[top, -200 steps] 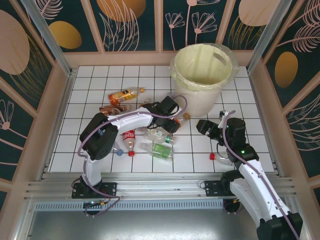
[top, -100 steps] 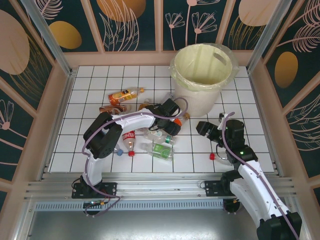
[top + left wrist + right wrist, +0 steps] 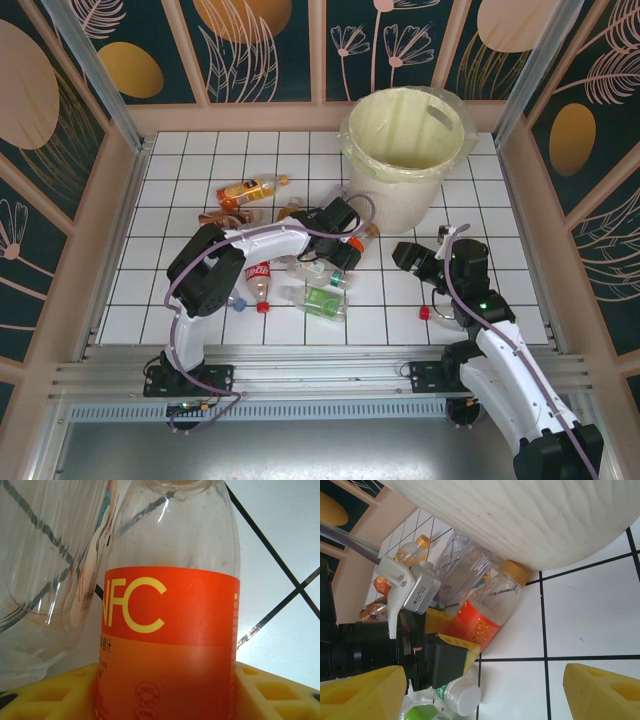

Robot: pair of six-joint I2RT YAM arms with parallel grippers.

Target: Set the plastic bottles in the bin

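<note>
From above, the left tool (image 3: 348, 248) reached low across the surface (image 3: 180, 170) to an orange-labelled bottle (image 3: 360, 240) lying at the foot of the bin (image 3: 400, 205), probably chosen because it sat nearest the drop. The other bottles, a cola bottle (image 3: 258, 280) and a green-labelled bottle (image 3: 322, 300) among them, lay loose on the tiles. The right tool (image 3: 415, 255) hovered beside the pile without touching it, apparently keeping out of the way. In the left wrist view the orange label sat squarely between the yellow pads (image 3: 272, 685), which pressed on both its sides, so that tool was pinching the bottle low on its body, with a clear bottle (image 3: 40, 570) crowding it on one side. The right wrist view showed its own fingers (image 3: 360, 692) spread with nothing held, and the pinched bottle's cap against the bin wall. Compared with a second earlier, the left arm had shifted slightly and the bottle's capped end had turned a little, while the right arm and the loose bottles were unchanged
</note>
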